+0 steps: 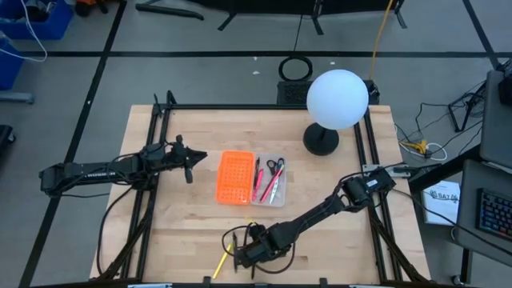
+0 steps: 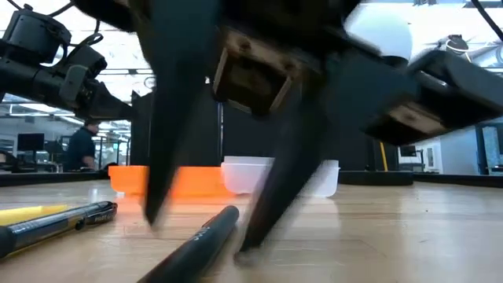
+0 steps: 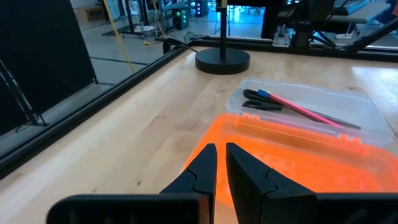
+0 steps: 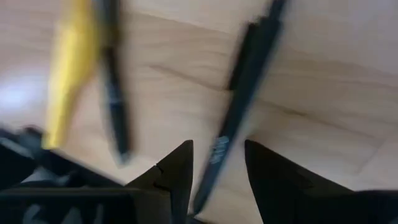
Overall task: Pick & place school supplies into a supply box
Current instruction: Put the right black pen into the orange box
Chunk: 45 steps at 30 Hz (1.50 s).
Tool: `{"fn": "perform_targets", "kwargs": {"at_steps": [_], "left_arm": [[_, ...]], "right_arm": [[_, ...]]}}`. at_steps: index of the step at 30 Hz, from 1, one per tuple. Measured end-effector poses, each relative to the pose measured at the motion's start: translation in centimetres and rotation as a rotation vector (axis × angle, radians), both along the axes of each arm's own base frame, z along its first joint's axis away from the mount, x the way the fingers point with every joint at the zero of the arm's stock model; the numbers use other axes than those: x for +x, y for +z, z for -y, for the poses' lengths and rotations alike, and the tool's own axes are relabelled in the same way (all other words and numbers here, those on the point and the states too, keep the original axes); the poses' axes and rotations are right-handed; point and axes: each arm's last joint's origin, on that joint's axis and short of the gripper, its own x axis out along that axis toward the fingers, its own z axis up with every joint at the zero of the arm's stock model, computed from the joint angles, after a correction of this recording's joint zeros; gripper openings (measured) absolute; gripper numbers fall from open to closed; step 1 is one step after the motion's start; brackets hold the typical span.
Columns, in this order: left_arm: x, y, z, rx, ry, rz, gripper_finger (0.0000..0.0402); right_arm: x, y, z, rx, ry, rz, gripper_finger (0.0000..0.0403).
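The clear supply box point(image 1: 270, 181) lies mid-table and holds black-handled scissors point(image 3: 261, 99) and pink pens point(image 3: 305, 111). An orange perforated piece point(image 1: 235, 178) lies against its left side. Near the table's near edge lie a black pen point(image 4: 239, 106), a second black pen point(image 4: 115, 99) and a yellow pen point(image 1: 218, 266). My right gripper point(image 4: 217, 168) is open and low over the table, one finger on either side of the first black pen point(image 2: 200, 244). My left gripper point(image 3: 221, 168) is shut and empty, just left of the orange piece.
A lamp with a white globe point(image 1: 337, 98) stands on a black base point(image 1: 321, 140) at the far right. Black frame rails point(image 1: 157, 128) run along the table's left and right sides. Bare wood lies right of the box.
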Motion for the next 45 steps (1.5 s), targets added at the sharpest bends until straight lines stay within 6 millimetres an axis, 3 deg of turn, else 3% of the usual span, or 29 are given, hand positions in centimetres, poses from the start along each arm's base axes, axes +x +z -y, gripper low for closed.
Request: {"fn": "perform_targets", "kwargs": {"at_steps": [5,16,25,30,35,40,45], "left_arm": [[0.0,0.0,0.0,0.000,-0.001,0.003,0.0044],[0.0,0.1,0.0,0.000,-0.002,0.005,0.0044],[0.0,0.0,0.0,-0.003,-0.002,0.000,0.0044],[0.0,-0.1,0.0,-0.010,-0.002,-0.012,0.0044],[0.0,-0.1,0.0,-0.013,-0.003,-0.011,0.0044],[0.0,-0.1,0.1,-0.022,-0.026,-0.009,0.0044],[0.0,-0.1,0.1,-0.026,-0.026,-0.008,0.0044]], "right_arm": [[-0.2,-1.7,0.1,0.012,0.030,-0.082,0.0139],[-2.5,-2.7,3.2,-0.102,0.133,-0.426,0.0139],[-3.3,-3.7,3.9,-0.142,0.302,-0.440,0.0139],[-4.2,-4.7,3.8,-0.142,0.309,-0.460,0.0135],[-4.4,-5.3,3.1,-0.130,0.351,-0.394,0.0104],[-4.4,-5.5,3.2,-0.126,0.346,-0.400,0.0026],[-4.6,-4.2,3.7,-0.128,0.303,-0.408,0.0026]]}}
